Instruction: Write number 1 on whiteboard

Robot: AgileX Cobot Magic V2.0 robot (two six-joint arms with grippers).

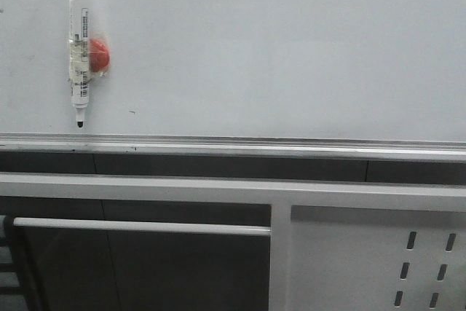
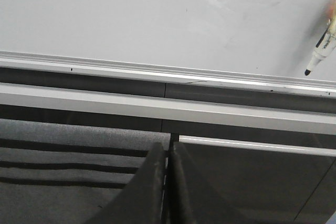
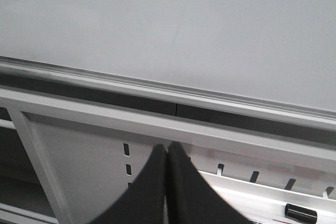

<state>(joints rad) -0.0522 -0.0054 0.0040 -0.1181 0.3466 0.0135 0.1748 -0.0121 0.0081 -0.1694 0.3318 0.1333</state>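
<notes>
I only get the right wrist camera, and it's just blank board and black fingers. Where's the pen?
Observer: The front view shows a marker hanging on the left part of the whiteboard, tip down, beside a red magnet.
Child: Is the other arm holding it?
Observer: No. In the left wrist view the left fingers are closed together with nothing between them, and the marker sits apart from them on the board.
</notes>
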